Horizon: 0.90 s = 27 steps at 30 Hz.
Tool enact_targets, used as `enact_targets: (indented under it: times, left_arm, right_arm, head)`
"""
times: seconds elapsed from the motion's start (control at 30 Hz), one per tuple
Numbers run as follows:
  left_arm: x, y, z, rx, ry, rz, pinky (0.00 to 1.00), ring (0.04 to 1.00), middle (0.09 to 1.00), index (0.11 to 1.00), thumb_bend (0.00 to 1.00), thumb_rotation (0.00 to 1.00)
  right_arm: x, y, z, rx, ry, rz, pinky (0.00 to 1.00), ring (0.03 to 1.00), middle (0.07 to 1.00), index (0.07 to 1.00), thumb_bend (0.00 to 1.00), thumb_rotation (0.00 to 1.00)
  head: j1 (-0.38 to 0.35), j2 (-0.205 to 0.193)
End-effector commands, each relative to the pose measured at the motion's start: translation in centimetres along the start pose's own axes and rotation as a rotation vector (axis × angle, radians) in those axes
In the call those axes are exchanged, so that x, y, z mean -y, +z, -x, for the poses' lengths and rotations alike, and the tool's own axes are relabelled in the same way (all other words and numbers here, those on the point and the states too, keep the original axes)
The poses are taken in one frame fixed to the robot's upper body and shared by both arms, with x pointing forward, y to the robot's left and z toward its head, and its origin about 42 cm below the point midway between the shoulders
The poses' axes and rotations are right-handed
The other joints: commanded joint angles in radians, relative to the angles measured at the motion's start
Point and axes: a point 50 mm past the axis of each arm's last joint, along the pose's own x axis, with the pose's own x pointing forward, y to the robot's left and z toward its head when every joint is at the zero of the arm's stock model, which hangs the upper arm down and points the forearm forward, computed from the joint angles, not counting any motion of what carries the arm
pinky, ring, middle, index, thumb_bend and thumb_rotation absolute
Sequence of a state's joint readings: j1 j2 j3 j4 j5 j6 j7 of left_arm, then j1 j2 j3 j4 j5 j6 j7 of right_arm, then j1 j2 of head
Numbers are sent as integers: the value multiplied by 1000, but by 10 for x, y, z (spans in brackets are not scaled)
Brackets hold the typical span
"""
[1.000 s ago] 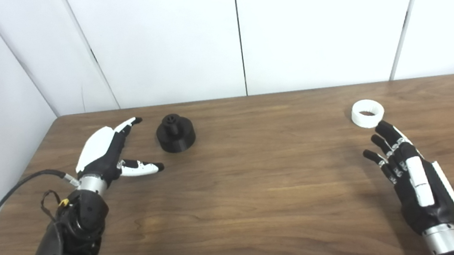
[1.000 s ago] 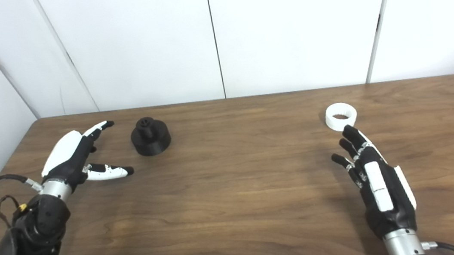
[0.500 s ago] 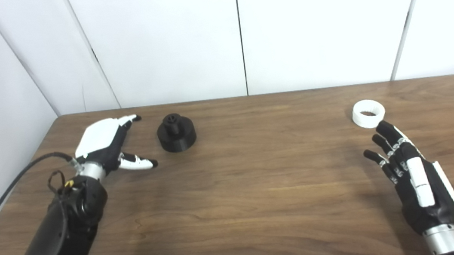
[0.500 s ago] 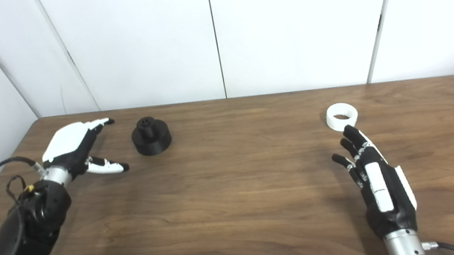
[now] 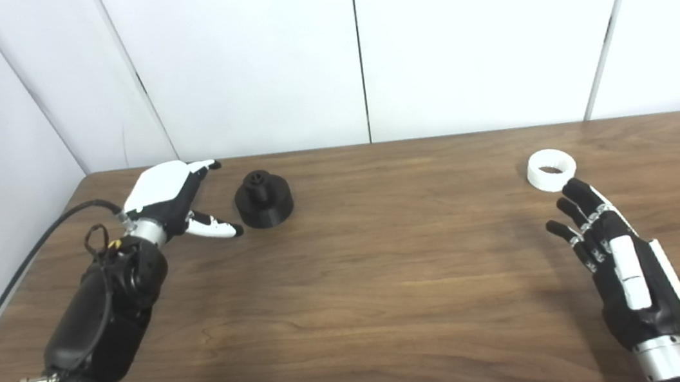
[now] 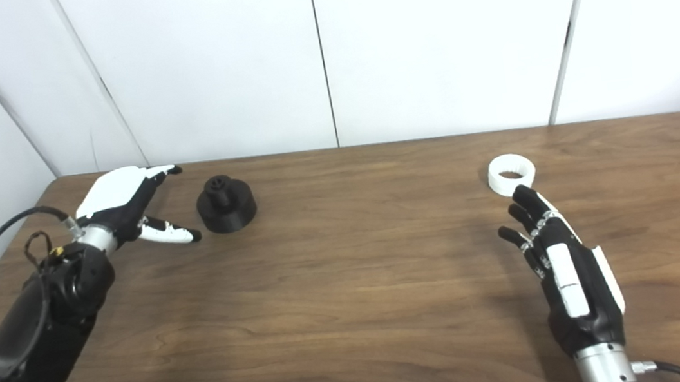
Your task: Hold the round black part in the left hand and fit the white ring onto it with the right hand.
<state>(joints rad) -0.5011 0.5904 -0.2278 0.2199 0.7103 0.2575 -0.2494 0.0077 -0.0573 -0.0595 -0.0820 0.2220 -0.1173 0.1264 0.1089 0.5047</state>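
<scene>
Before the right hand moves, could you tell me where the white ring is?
The white ring lies on the table's far right, just beyond the open right hand's fingertips.

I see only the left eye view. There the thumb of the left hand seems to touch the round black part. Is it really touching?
Observer: Probably not. In the right eye view a thin strip of table shows between the thumb of the left hand and the round black part. The hand is open beside the part.
Operator: And does the right hand already have the white ring?
Observer: No. From the right eye view the right hand is open, and the white ring lies flat just beyond its fingertips. Whether the fingertips touch the ring, I cannot tell from this view either.
</scene>
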Motion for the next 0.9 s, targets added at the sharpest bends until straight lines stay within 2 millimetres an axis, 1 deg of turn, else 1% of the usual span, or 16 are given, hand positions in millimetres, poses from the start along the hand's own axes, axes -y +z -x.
enact_targets:
  times: [0.0,0.2,0.3,0.33,0.5,0.63,0.87]
  left_arm:
    - [-34,7,-13,12,53,12,891,964,944,906,857,360]
    - [-31,12,-22,15,-20,25,839,966,942,882,865,386]
    - [-29,15,-27,17,-50,38,823,969,942,878,860,387]
    - [-29,15,-28,17,-59,37,821,969,944,879,866,409]
    - [-27,17,-37,7,-90,6,832,963,943,876,850,445]
    - [-28,18,-43,-8,-119,-14,836,965,937,870,849,468]
    - [-23,17,-50,-33,-133,-22,824,965,921,857,872,462]
  right_arm:
    - [-2,-40,28,-128,-31,-41,828,930,923,871,620,825]
    - [1,-42,33,-130,-53,-49,810,921,915,865,610,817]
    - [3,-43,35,-129,-54,-51,807,917,911,859,601,809]
    - [4,-44,36,-129,-54,-51,808,919,912,855,596,802]
    - [6,-45,37,-128,-51,-50,806,917,913,854,614,789]
    - [7,-42,38,-117,-55,-50,798,895,892,846,614,781]
    - [11,-39,39,-115,-66,-50,803,902,889,848,611,781]
  head:
    - [0,-2]
    - [1,-17]
    - [3,-31]
    - [4,-32]
    - [0,-21]
    - [-3,-14]
    - [-4,-7]
